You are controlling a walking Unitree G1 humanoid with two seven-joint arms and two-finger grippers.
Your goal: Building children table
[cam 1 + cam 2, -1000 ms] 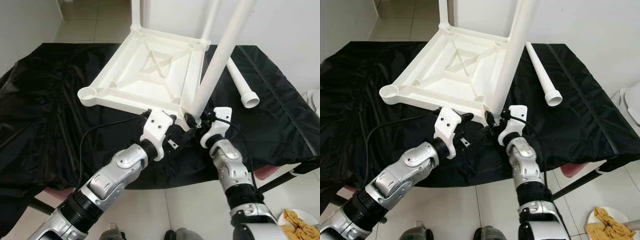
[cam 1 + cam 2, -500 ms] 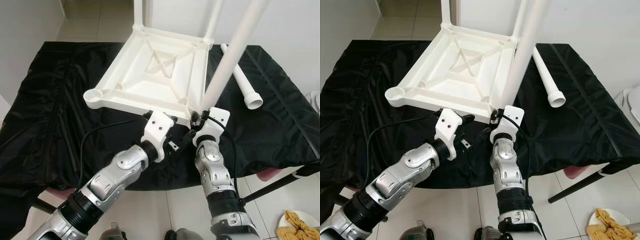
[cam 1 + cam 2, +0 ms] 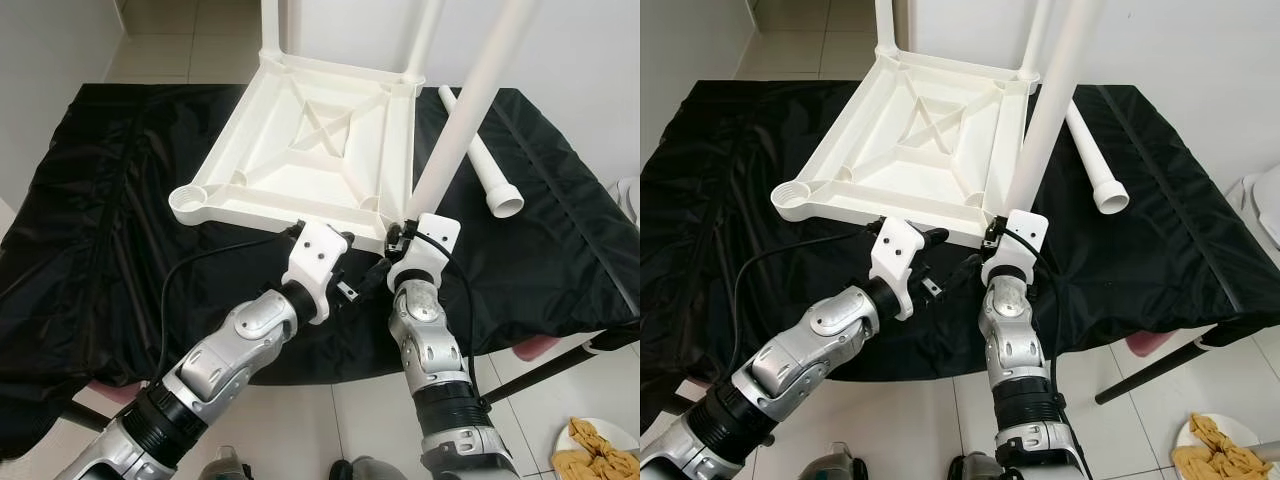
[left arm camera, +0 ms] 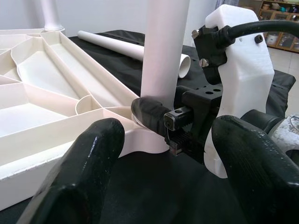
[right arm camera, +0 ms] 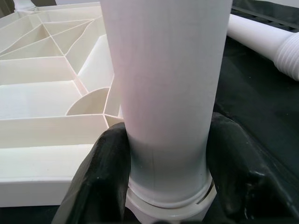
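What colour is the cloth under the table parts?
Black. The cloth is shiny and wrinkled, and shows best in the left eye view.

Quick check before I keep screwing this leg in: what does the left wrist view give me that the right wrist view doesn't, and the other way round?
Left wrist view: the right gripper seen from the side, shut on the white leg just above its corner socket, framed by the open left gripper.

Right wrist view: the leg's base ring close up, seated in the socket, a finger pressed against each side.

Both: the upturned tabletop, the spare leg and the black cloth.
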